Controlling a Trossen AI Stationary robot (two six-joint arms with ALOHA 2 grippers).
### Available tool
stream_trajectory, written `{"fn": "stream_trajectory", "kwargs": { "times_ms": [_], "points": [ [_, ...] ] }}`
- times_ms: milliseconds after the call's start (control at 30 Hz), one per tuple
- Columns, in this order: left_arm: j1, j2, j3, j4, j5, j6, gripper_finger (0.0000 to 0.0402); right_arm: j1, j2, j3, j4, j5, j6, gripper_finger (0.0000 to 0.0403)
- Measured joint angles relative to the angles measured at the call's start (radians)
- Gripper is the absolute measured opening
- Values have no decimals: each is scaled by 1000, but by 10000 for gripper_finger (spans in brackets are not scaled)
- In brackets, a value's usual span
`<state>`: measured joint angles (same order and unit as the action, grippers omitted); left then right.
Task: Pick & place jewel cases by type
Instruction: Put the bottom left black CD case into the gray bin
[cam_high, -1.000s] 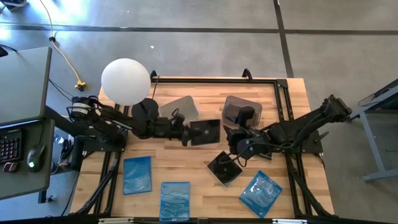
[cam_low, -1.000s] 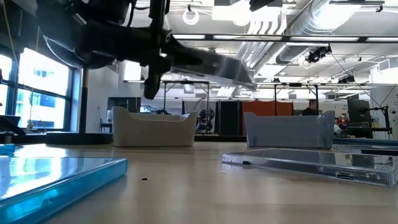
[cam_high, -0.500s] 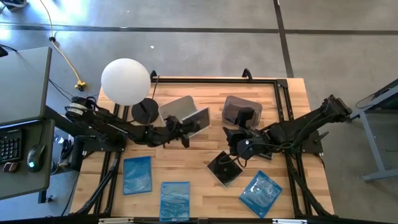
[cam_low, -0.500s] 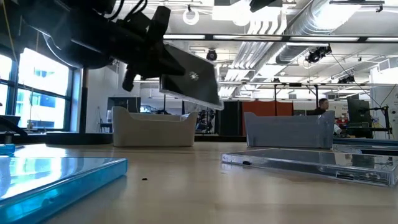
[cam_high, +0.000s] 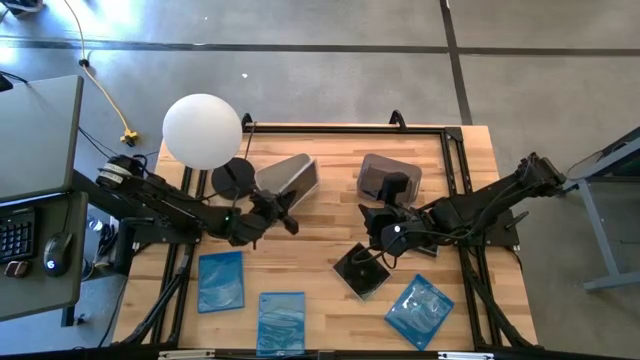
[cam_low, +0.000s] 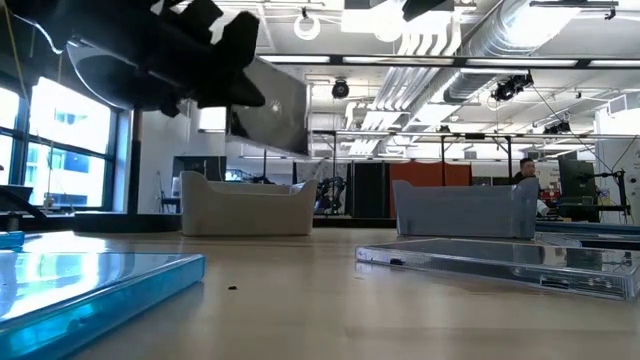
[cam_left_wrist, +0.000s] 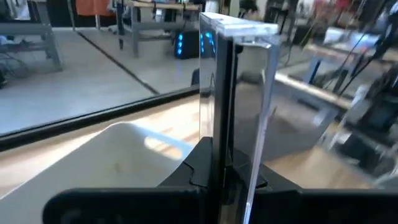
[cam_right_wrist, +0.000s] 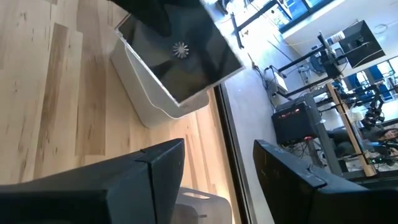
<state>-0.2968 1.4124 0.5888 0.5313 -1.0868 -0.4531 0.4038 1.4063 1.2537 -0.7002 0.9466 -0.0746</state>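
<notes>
My left gripper (cam_high: 273, 208) is shut on a black jewel case (cam_high: 297, 172) that stands on edge in the air above the left tub (cam_low: 245, 205). The left wrist view shows this case (cam_left_wrist: 233, 93) edge-on over the tub's white wall (cam_left_wrist: 118, 155). My right gripper (cam_high: 385, 235) hovers open, nothing between its fingers, above another black case (cam_high: 362, 270) lying flat on the table. Three blue cases (cam_high: 220, 280), (cam_high: 281, 320), (cam_high: 420, 310) lie flat near the table's front edge. A second tub (cam_high: 390, 178) stands at the far middle-right. My left gripper pinches the case between its two fingers, one on each flat face, at the edge nearest the wrist (cam_left_wrist: 229, 163). The fingers come roughly level from the table's left side. The case is lifted clear, standing on edge and held above the left tub.
A white sphere (cam_high: 203, 130) on a black round base (cam_high: 232, 180) stands at the table's far left, close to the left arm. A black frame (cam_high: 455, 180) runs round the tabletop. Bare wood lies between the tubs and the blue cases.
My left gripper has drawn back toward the table's left edge and rolled about its own axis. The black case it holds has turned from lying nearly flat to standing on edge, and has shifted from beside the left tub to above it.
</notes>
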Motion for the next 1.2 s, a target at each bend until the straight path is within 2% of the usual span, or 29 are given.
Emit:
{"fn": "stream_trajectory", "kwargs": {
  "times_ms": [233, 433, 567, 667, 800, 933, 1033, 1200],
  "points": [
    [2, 0, -1, -208, -53, -80, 14, 0, 0, 0, 0, -3, 0, 187],
    [7, 0, 0, -250, -66, -51, 14, 0, 0, 0, 1, -79, 6, 188],
    [55, 0, -1, -361, -2, -116, 14, 0, 1, 0, 1, -137, 48, 188],
    [117, 0, -1, -385, 47, -153, 14, 0, 1, 0, 1, -150, 56, 188],
    [203, 0, -1, -341, 150, -104, 14, 0, 1, 0, 2, -150, 52, 188],
    [269, -7, 2, -281, 295, -20, 14, 0, 1, 0, 2, -150, 52, 188],
    [308, -7, 21, -313, 386, 34, 14, 0, 1, 0, 2, -150, 51, 188],
    [350, -7, 54, -418, 424, 57, 18, 0, 1, -2, 5, -174, 51, 188]
  ]
}}
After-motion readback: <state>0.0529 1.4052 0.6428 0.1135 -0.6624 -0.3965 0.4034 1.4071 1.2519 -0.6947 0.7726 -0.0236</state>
